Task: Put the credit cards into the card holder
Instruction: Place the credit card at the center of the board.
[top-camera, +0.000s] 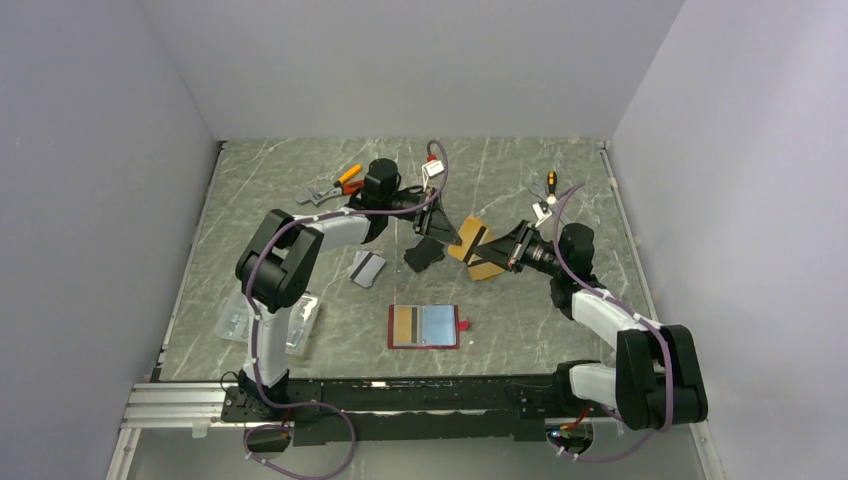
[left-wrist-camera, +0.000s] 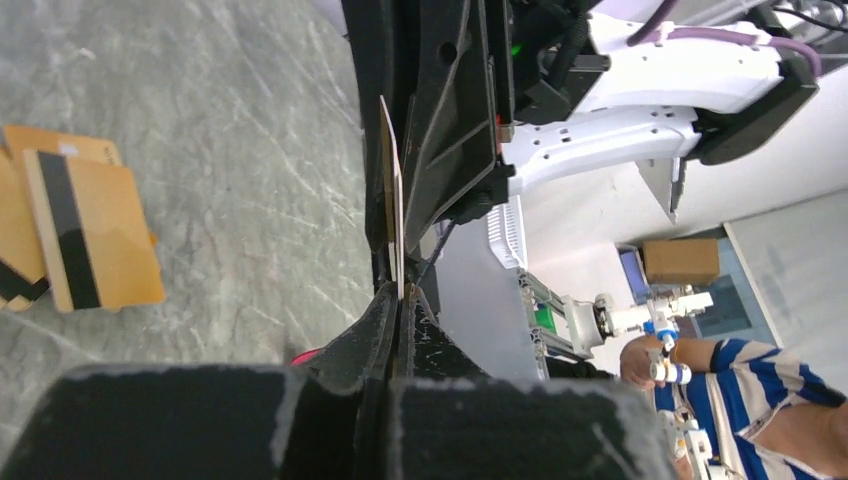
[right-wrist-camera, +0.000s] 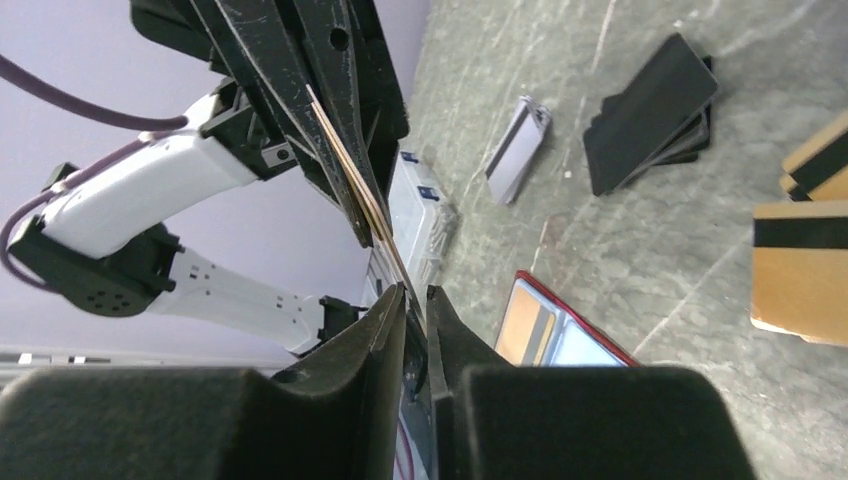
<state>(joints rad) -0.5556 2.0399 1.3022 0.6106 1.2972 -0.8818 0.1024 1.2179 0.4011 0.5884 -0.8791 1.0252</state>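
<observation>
Silver card flat on table, left of centre. Left gripper clamped on gold card, held mid-air. Card holder lies open nearer the bases. Right gripper narrow around same card's far edge, possibly not gripping. Loose gold cards on table underneath.
</observation>
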